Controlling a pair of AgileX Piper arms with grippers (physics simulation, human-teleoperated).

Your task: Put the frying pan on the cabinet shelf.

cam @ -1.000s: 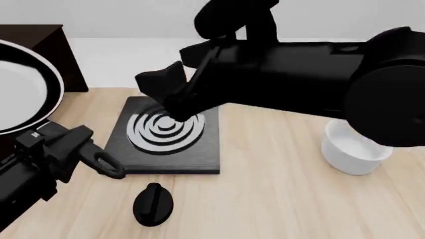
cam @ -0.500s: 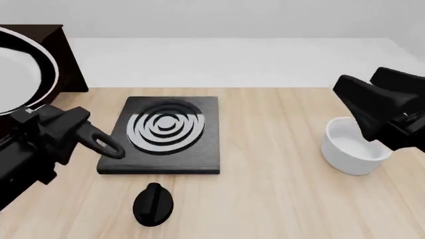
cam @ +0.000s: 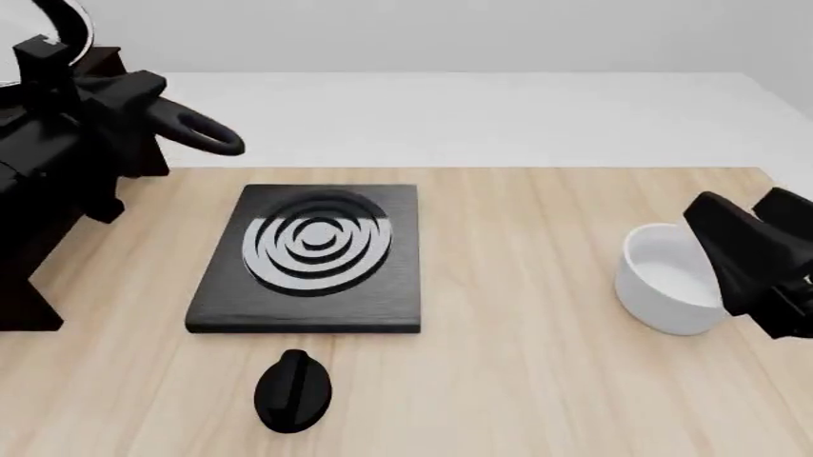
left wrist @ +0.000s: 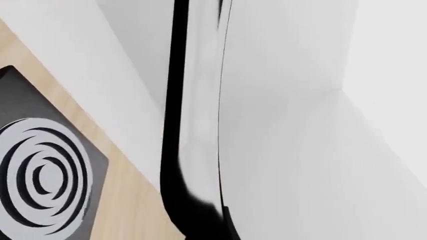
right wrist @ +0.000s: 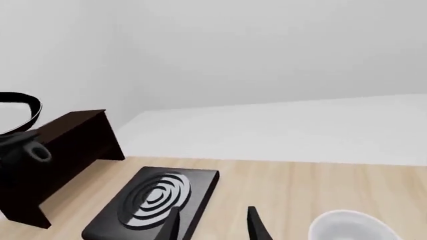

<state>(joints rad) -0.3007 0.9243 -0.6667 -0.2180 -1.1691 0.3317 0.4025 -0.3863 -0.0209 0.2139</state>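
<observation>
While your left arm is raised at the ten o'clock corner of the front view, it carries the frying pan (cam: 57, 24) high off the table (cam: 534, 324); only a sliver of the pan's pale inside and dark rim shows at the top-left edge there, with the handle's looped end (cam: 204, 133) sticking out toward three o'clock. You are clamped on the handle with the left gripper (cam: 76, 90), though its fingers are hidden behind the arm's body, so the hold is read from the pan hanging there in the air. From the left wrist camera the pan's rim (left wrist: 177, 125) runs as a dark curved band close to the lens, tilted on edge. Your pan sits just in front of the cabinet (cam: 19, 248), whose dark body stands at nine o'clock; from the right wrist view the cabinet's flat top (right wrist: 73, 122) is bare and the pan hovers beside it. Your right gripper (right wrist: 213, 222) has its two fingertips set narrowly apart with nothing between them, and it hangs at four o'clock just beside the white pot (cam: 667, 281). At centre lie the stove plate (cam: 311, 257) and, at six o'clock, a black knob (cam: 293, 390).
</observation>
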